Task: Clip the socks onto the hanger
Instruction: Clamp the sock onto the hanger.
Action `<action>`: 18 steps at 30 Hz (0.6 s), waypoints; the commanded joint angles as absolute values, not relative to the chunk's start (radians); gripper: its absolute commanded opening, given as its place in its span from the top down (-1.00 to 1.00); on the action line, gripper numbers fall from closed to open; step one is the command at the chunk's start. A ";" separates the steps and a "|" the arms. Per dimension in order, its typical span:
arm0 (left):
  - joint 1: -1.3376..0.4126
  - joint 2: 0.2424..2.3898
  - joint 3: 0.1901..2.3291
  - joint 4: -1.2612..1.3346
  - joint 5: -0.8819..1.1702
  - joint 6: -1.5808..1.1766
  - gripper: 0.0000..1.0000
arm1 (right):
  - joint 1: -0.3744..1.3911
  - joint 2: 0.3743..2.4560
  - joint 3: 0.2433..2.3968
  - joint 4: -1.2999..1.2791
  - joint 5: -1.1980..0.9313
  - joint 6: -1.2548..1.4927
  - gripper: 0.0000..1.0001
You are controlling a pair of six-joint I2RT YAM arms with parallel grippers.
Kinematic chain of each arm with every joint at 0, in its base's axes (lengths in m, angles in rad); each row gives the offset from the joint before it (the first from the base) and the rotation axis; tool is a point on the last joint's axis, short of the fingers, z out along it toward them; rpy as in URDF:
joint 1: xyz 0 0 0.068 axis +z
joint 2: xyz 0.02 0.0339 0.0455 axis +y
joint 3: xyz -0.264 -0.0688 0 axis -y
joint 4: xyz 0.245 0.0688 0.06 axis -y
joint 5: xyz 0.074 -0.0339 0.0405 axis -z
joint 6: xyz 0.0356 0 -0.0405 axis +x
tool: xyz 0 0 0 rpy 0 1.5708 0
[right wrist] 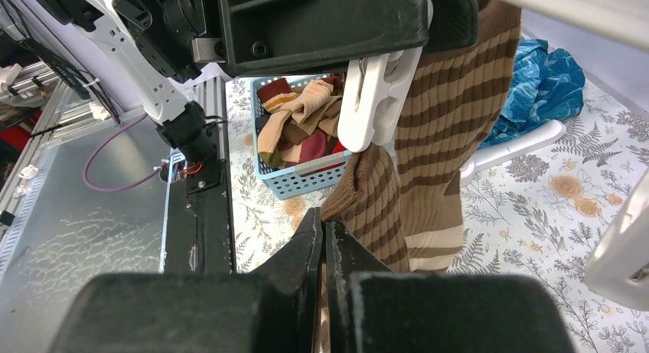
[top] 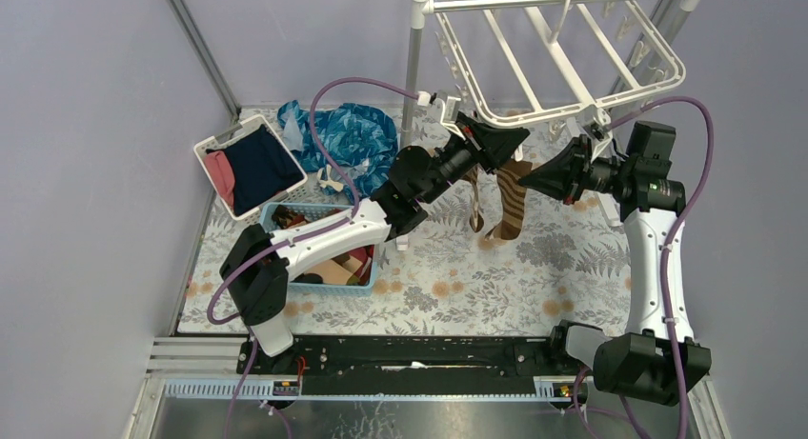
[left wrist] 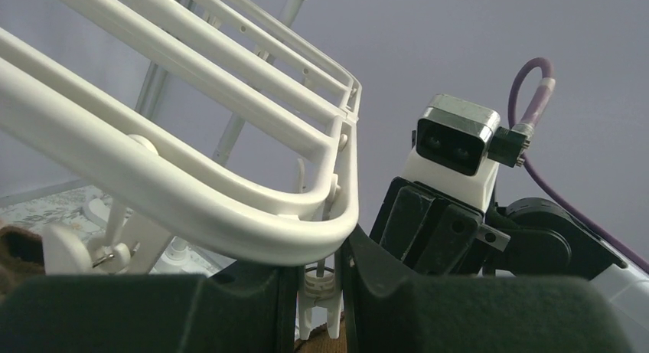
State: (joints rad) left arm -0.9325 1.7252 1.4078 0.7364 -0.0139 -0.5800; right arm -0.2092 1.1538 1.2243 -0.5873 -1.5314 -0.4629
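Note:
The white hanger [top: 562, 58] hangs at the upper right; its rim [left wrist: 229, 223] passes just above my left gripper [left wrist: 320, 292]. That gripper [top: 519, 137] is shut on a small white clip [left wrist: 321, 303] dangling under the rim, which also shows in the right wrist view [right wrist: 371, 100]. A brown dark-striped sock [top: 515, 206] hangs below the hanger. My right gripper [right wrist: 323, 227] is shut on this sock's cuff [right wrist: 367, 184], just under the clip's mouth. Its upper end shows just below the left gripper. A second brown striped sock [top: 474, 206] hangs beside it.
A blue basket [top: 286, 213] with more socks [right wrist: 302, 123] sits by the left arm. Behind it are a white basket [top: 212, 144] of navy and pink clothes, a blue patterned cloth [top: 353, 134] and the upright rack pole [top: 413, 68].

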 commanded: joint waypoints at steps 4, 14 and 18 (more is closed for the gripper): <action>-0.920 1.703 1.395 0.809 0.032 -0.611 0.74 | -0.204 1.156 1.293 -0.631 -1.642 -0.483 1.00; -0.906 1.714 1.394 0.838 0.060 -0.637 0.74 | -0.203 1.122 1.275 -0.644 -1.642 -0.485 1.00; -0.905 1.716 1.389 0.851 0.075 -0.647 0.75 | -0.203 1.124 1.277 -0.626 -1.642 -0.466 1.00</action>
State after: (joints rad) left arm -0.9131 1.7252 1.4067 0.7776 0.0456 -0.6296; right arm -0.2092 1.1469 1.2552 -0.6441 -1.5356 -0.4904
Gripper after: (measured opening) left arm 0.265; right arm 0.021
